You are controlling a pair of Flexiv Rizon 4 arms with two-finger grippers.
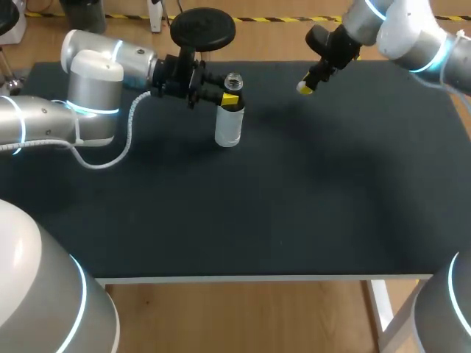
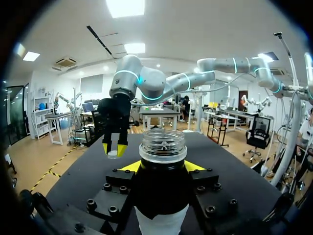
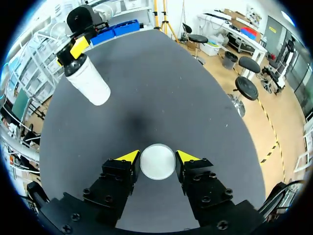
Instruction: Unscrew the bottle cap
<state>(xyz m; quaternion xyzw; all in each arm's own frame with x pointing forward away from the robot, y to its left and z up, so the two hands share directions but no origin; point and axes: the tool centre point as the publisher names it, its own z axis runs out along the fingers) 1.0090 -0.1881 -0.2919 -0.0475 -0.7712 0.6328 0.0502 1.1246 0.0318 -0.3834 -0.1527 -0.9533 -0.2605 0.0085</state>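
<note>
Right wrist view: the cap (image 3: 157, 161) is held between the yellow tips of the right jaws, which are closed on it from two sides. It is seen as a white disc, free of the bottle (image 3: 87, 78) and well apart from it. In the left wrist view the left jaws are clamped on the bottle (image 2: 163, 147) just under its neck. Above them the threaded mouth is bare and open, with nothing on it. In the same view the cap (image 2: 112, 154) is seen beyond the bottle, pinched in the right jaws above the tabletop (image 2: 230, 171).

In the head view the bottle (image 1: 229, 121) appears to stand upright on the tabletop (image 1: 294, 206), gripped from its left by the left arm (image 1: 96, 81). The right arm (image 1: 405, 33) hangs raised to the bottle's right, well clear of it, and something pale shows at its tips, too small there to be told as the cap.

The unscrewing itself is judged done, since the thread is exposed and the cap is carried off the bottle. What may be left is small: the cap could be set down beside the bottle and both grips let go. Neither is shown as done, as both things are held.
</note>
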